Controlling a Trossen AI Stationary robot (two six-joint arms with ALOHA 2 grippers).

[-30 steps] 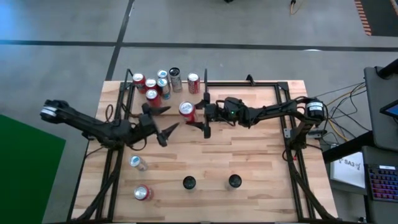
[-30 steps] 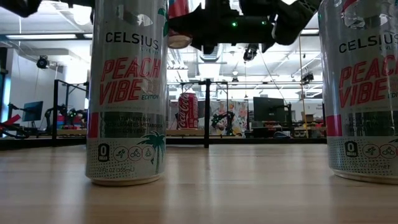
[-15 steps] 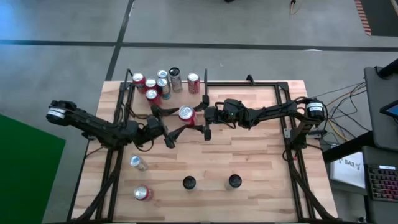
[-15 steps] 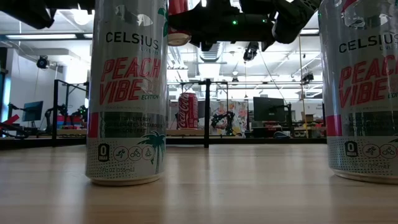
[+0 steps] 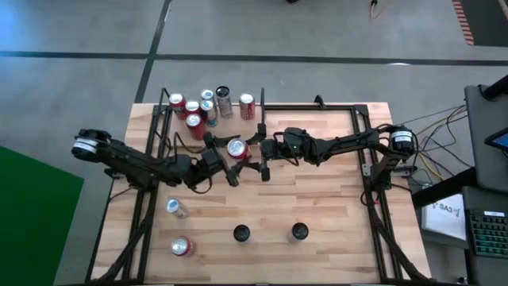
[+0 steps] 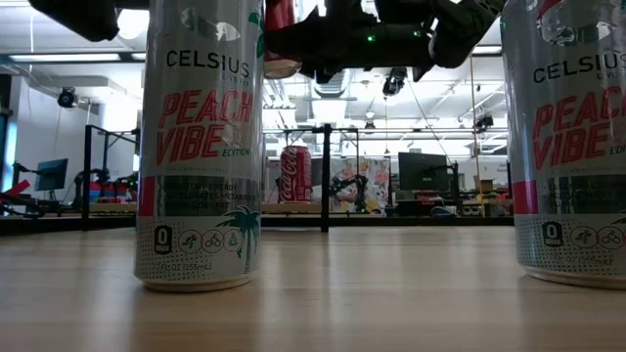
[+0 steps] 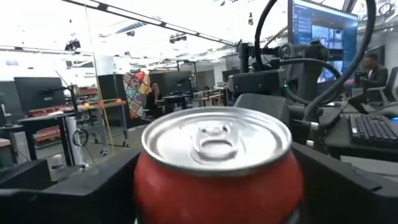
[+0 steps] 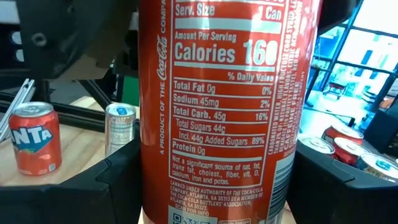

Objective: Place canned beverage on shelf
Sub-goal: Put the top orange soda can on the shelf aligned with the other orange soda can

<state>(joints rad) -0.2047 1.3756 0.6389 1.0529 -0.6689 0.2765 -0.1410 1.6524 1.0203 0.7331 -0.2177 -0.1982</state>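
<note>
Plank table (image 5: 317, 206) — scattered cans (image 5: 176, 208), shelf (image 5: 159, 119)

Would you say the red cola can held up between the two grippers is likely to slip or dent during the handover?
The red cola can looks smooth and glossy, so it may slip. Its tab appears unopened, so it is probably full, fairly heavy and stiff. The right gripper holds its side, so tipping seems unlikely.

Shelf (image 5: 317, 119) right of the divider rod (image 5: 262, 102): bare board, open to approach. Left of the rod, 7 cans (image 5: 200, 107) crowd the back corner. Mid-table is blocked by both arms meeting at the red can (image 5: 236, 147). Front edge: 2 tall cans (image 5: 241, 233) upright, gap between them passable.
</note>
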